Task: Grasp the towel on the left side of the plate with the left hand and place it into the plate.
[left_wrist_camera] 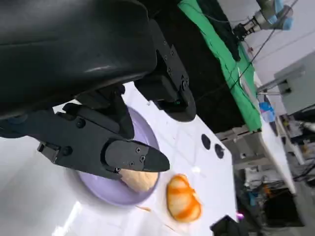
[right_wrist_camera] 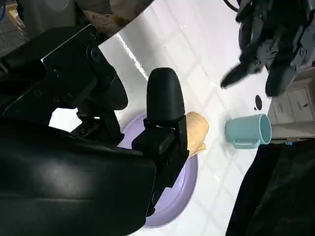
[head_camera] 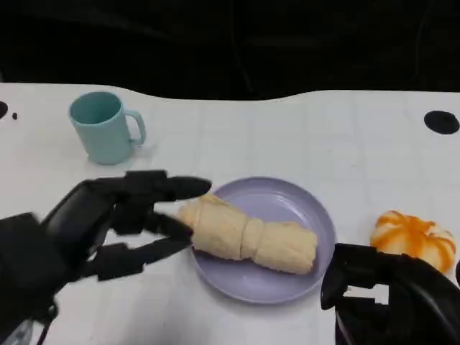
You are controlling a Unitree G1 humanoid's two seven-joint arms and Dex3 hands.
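Towel, cream roll cinched midway, across plate; left robot hand seemingly spread, empty.

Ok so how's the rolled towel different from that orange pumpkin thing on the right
The towel is a pale beige roll, long and lying on its side; the pumpkin is rounded and squat, white with orange streaks. The towel lies in the purple plate, one end overhanging the rim by the left hand; the pumpkin sits on the bare white table, apart from the plate. Neither is held.
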